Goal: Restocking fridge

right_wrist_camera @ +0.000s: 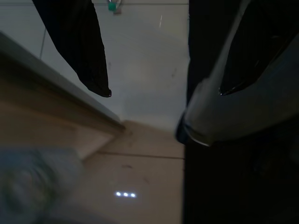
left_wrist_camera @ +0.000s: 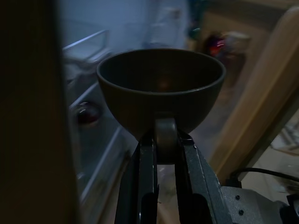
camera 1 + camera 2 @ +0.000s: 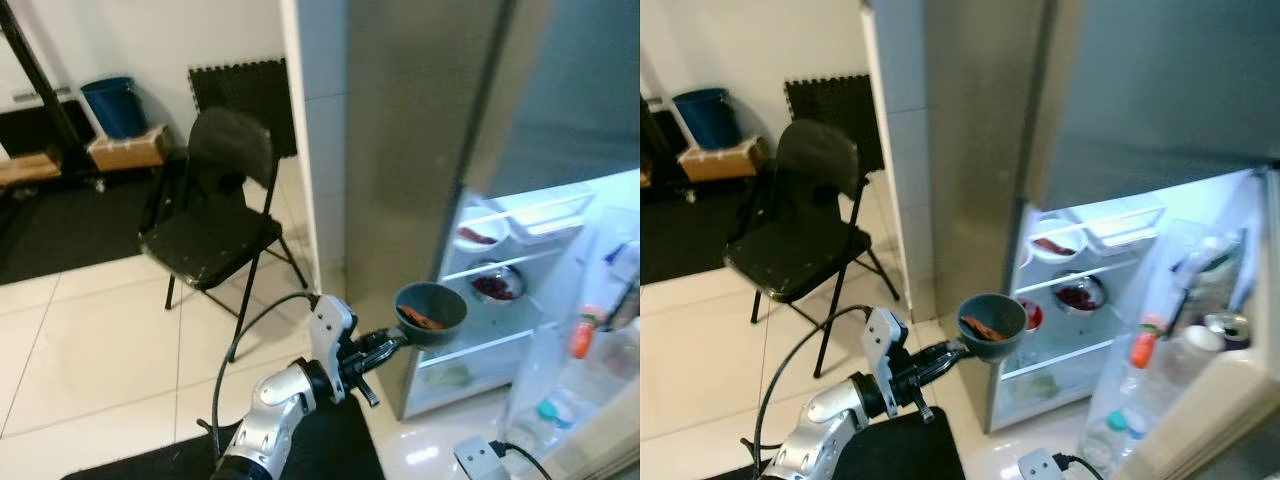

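- The left gripper [image 3: 398, 342] has its jaws pinching the handle of a grey bowl [image 3: 430, 313]; the bowl hangs in the air just outside the open fridge [image 3: 520, 290], level with the lower shelves
- Inside it lies some reddish food [image 3: 420, 320] (what kind, I cannot tell)
- Two bowls already sit on the shelves: a white bowl [image 3: 480, 236] above, a steel bowl [image 3: 495, 284] below; bottles [image 3: 585, 335] stand in the door
- The right gripper [image 1: 145, 93] hangs over the floor, jaws spread
- Risks: the grip is on the handle alone, so the bowl could tilt and spill; a careless reach could knock its rim on the fridge's side wall or the steel bowl
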